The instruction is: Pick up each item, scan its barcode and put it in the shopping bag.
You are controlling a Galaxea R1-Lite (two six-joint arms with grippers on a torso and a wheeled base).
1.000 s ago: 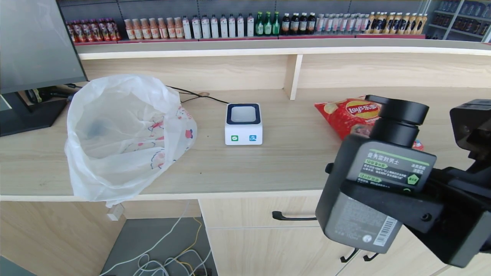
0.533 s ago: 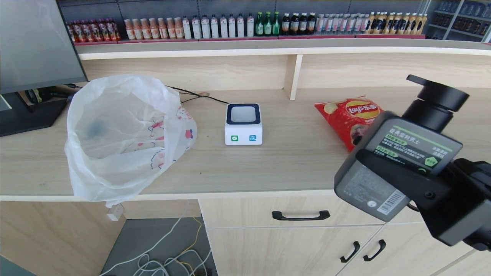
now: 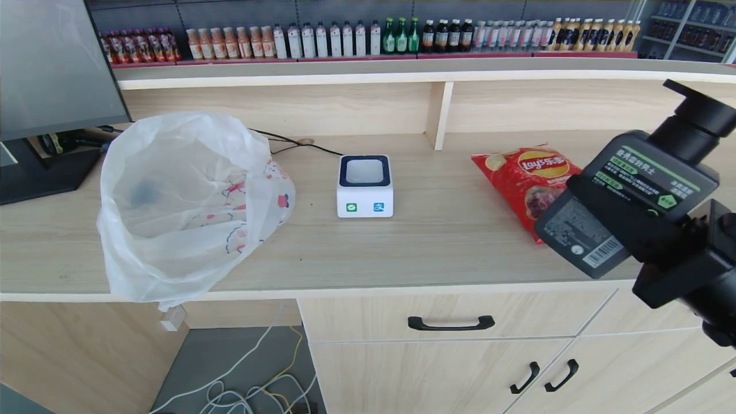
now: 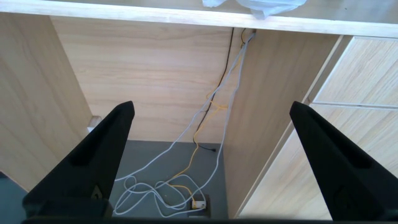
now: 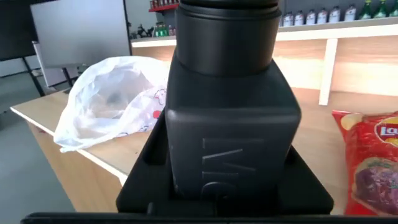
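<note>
The right tool [image 3: 638, 221] pinches a boxy, matte dark-grey pump bottle [image 3: 655, 172], tilted above the wooden surface's [image 3: 437, 241] right end, by a glossy red chip packet [image 3: 526, 178]. A crinkled translucent bag [image 3: 184, 201] sits left of the white cube scanner [image 3: 365, 185]. The left tool [image 4: 211, 112] is spread.

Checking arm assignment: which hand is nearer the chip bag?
Right. The right hand, holding the dark bottle, is right by the chip bag; the left hand hangs below the counter's edge.

Bright, even light falls on the counter [image 3: 437, 247]; shadows are faint and soft. At ten o'clock the monitor [image 3: 52, 63] carries a pale sheen.
</note>
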